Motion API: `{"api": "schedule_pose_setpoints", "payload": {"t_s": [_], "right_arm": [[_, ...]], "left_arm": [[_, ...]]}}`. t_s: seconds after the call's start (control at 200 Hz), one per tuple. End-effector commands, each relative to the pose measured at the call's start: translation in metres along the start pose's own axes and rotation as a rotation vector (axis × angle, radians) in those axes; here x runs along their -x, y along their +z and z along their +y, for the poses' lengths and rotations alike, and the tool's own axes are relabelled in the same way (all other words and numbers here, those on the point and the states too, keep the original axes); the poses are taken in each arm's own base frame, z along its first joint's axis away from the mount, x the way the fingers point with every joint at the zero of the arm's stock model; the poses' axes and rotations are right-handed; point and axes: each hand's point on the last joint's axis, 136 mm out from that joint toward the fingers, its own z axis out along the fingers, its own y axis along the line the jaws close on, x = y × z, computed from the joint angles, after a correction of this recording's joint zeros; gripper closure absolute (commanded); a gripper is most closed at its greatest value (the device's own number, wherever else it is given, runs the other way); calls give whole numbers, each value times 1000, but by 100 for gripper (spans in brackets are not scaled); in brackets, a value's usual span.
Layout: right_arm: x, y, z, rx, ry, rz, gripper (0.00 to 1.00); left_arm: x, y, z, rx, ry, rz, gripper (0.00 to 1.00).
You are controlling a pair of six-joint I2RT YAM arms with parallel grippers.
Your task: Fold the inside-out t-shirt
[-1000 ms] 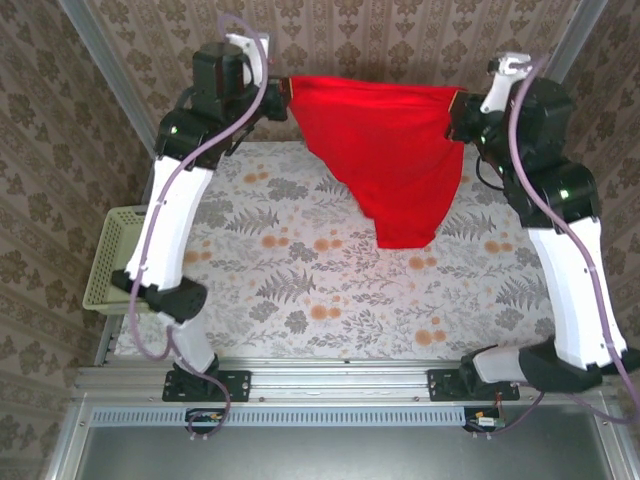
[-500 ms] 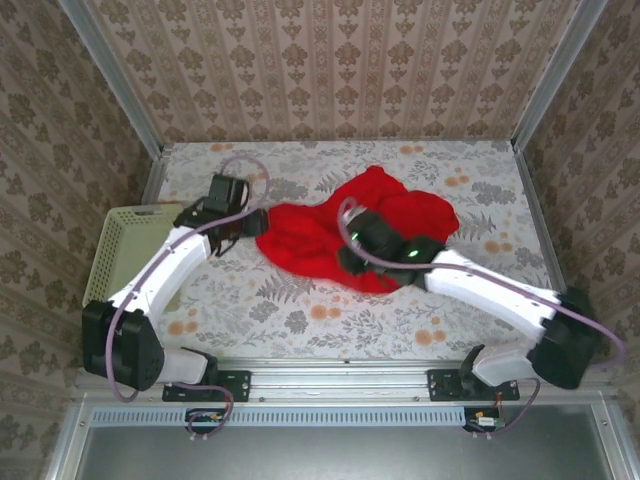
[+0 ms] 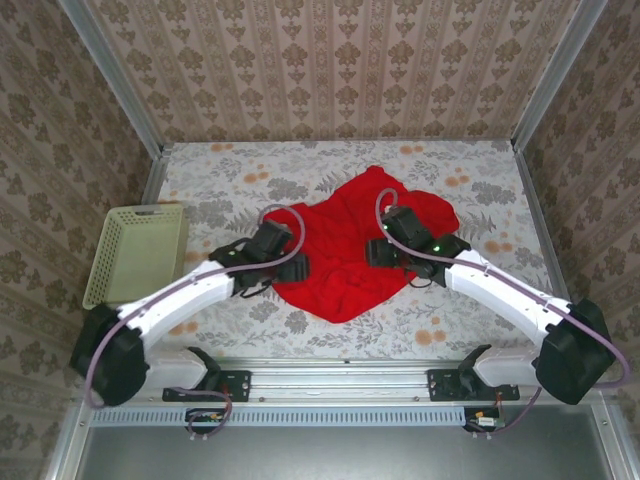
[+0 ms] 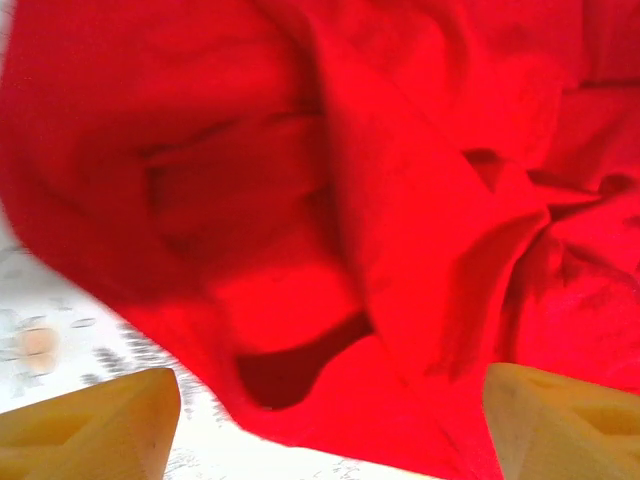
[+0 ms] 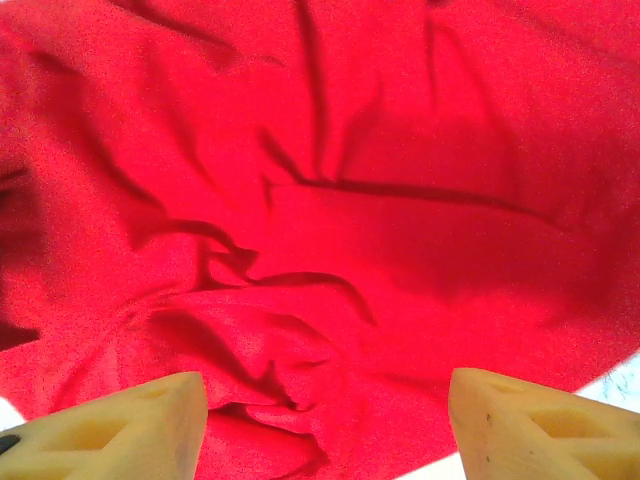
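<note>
Item 1: inside-out t-shirt. Plain bright red cloth, no print. It lay in a crumpled, roughly diamond-shaped heap near the middle of the table, one corner pointing toward the arm bases. The surface was heavily creased, with deep folds and shadowed pockets in both wrist views.

Item 2: left gripper. It was positioned at the heap's left edge, low over the cloth. In its wrist view the two yellow fingers stood wide apart with nothing between them; red fabric lay beneath, and a strip of patterned tabletop showed at lower left. Released, grasping nothing.

Item 3: right gripper. It sat over the heap's right-hand part, facing the left gripper across the cloth. In its wrist view the fingers were likewise spread, empty, above wrinkled fabric.

Item 4: basket. Pale yellow-green plastic, at the table's left edge, well apart from the shirt.
</note>
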Motion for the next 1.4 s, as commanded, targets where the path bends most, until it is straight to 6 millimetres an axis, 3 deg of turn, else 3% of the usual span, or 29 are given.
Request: {"api": "schedule_pose_setpoints", "payload": {"t_s": [0.0,0.17,0.325,0.6,0.895,1.045,1.24,1.395], "right_arm": [[-18,15,-5,23,78,71,34],[-28,36,-8,19,96,101,34],[-31,62,-3,18,78,142,36],[-32,96,12,37,72,219,39],[-40,110,-19,-113,53,265,37],[-47,114,-38,-175,61,293,39],[-29,93,-15,-54,19,199,40],[-17,64,40,103,-165,88,39]], "left_arm": [[-2,20,-32,-44,-45,29,21],[-25,50,-47,-71,-93,89,32],[-36,63,-45,-78,-111,115,57],[-23,64,-44,-91,-86,90,100],[27,11,-28,-99,-17,-55,100],[41,2,-5,-78,-29,-55,100],[45,16,5,-96,-33,13,97],[39,33,10,-65,-39,66,87]]}}
